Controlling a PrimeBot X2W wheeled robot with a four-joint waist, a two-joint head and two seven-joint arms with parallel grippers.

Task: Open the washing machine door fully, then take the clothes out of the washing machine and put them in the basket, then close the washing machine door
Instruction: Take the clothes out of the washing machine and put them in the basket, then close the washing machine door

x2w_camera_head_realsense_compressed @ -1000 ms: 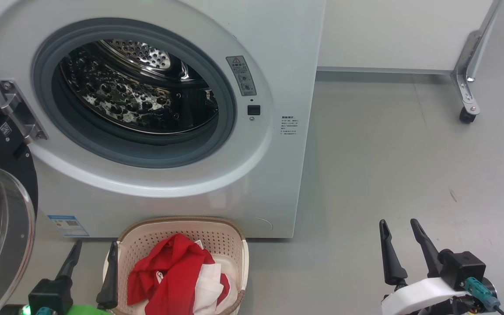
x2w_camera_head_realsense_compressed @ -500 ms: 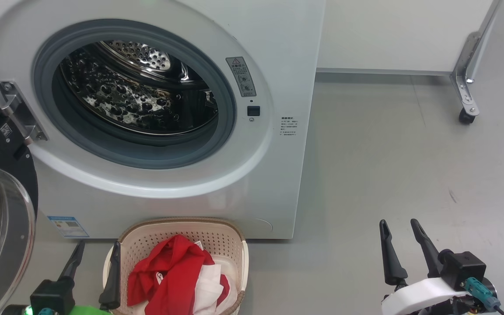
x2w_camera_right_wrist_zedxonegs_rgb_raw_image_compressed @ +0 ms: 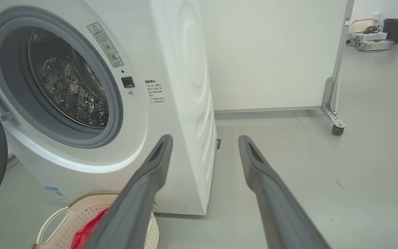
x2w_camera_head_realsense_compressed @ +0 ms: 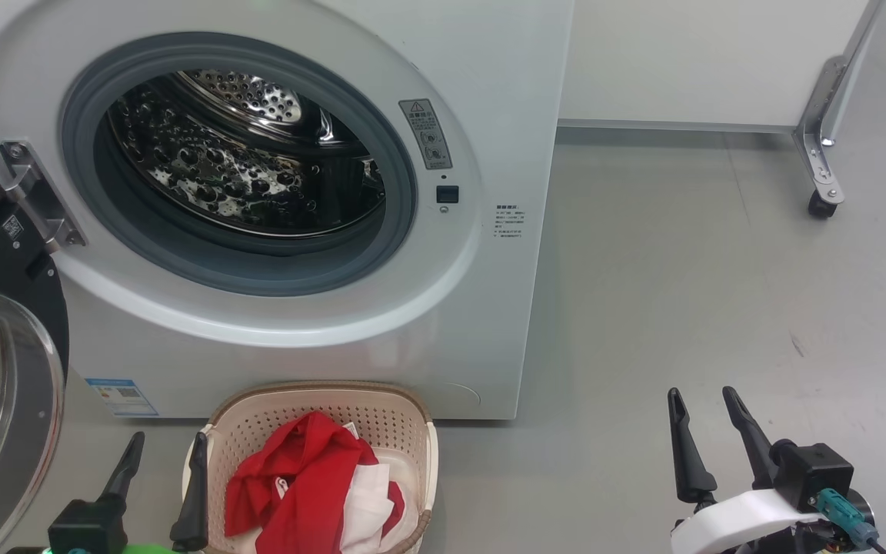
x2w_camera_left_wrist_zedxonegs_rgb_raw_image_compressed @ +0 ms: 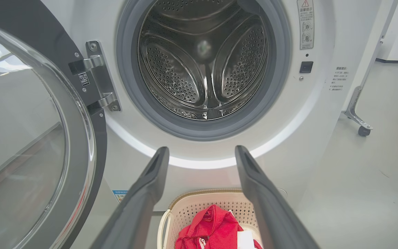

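The white washing machine [x2w_camera_head_realsense_compressed: 489, 92] stands with its steel drum [x2w_camera_head_realsense_compressed: 243, 169] bare inside. Its door [x2w_camera_head_realsense_compressed: 4, 400] hangs swung wide open at the far left, black rim and glass bowl [x2w_camera_left_wrist_zedxonegs_rgb_raw_image_compressed: 19, 138] toward me. On the floor before the machine sits the cream basket [x2w_camera_head_realsense_compressed: 381, 415], holding the red and white clothes [x2w_camera_head_realsense_compressed: 297, 485]. My left gripper [x2w_camera_head_realsense_compressed: 166, 446] is open with nothing in it, low at the basket's left rim, between basket and door. My right gripper [x2w_camera_head_realsense_compressed: 701, 400] is open over bare floor, well right of the machine.
A white partition [x2w_camera_head_realsense_compressed: 681, 61] on a metal foot with a caster [x2w_camera_head_realsense_compressed: 821, 206] stands at the back right. Grey floor [x2w_camera_head_realsense_compressed: 681, 292] spreads right of the machine. A small blue label [x2w_camera_head_realsense_compressed: 121, 396] marks the machine's lower left front.
My left gripper has sunk slightly toward the bottom edge of the head view. The head view has barely shifted. The right gripper, basket and clothes have stayed put.
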